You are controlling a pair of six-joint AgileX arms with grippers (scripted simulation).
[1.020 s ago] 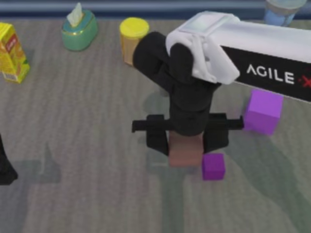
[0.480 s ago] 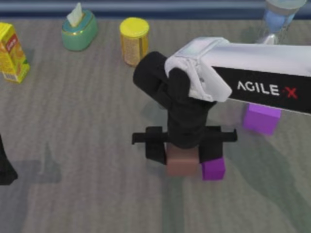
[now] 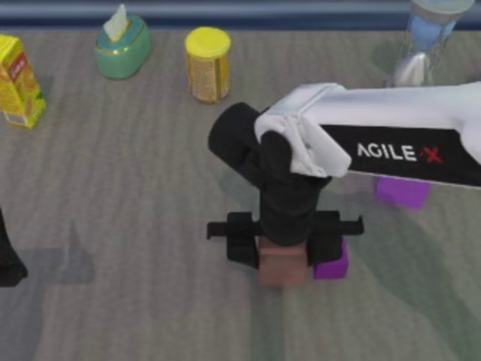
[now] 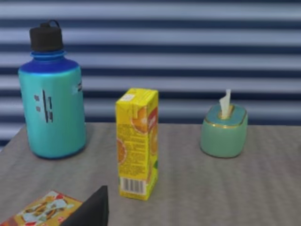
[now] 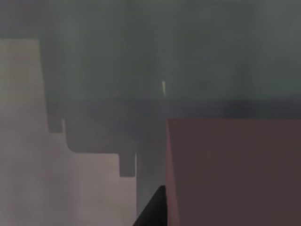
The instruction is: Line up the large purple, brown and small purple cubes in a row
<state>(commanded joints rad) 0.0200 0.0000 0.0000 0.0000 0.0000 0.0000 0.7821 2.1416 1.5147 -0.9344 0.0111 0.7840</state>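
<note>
Brown cube (image 3: 282,267) pinched by right gripper (image 3: 284,252) fingers, touching small purple cube (image 3: 334,265); large purple cube (image 3: 402,192) well apart. Left gripper (image 3: 9,263) parked at bench (image 3: 135,188) left edge, fingers cannot tell.

Even, diffuse illumination across the top view; no glare or hot spots. Soft grey shadows cast on the table (image 3: 150,301): a broad one beneath the right arm (image 3: 391,143), running toward the lower right, and a fainter one near the left edge. Slight softness throughout, edges of the brown cube (image 3: 282,267) not crisp. Left wrist view bright and evenly lit, juice carton (image 4: 137,143) moderately sharp, striped backdrop softly blurred. Right wrist view dim and murky, mostly in shadow, heavily blurred at close range; hard-edged stepped shadow outline visible.
</note>
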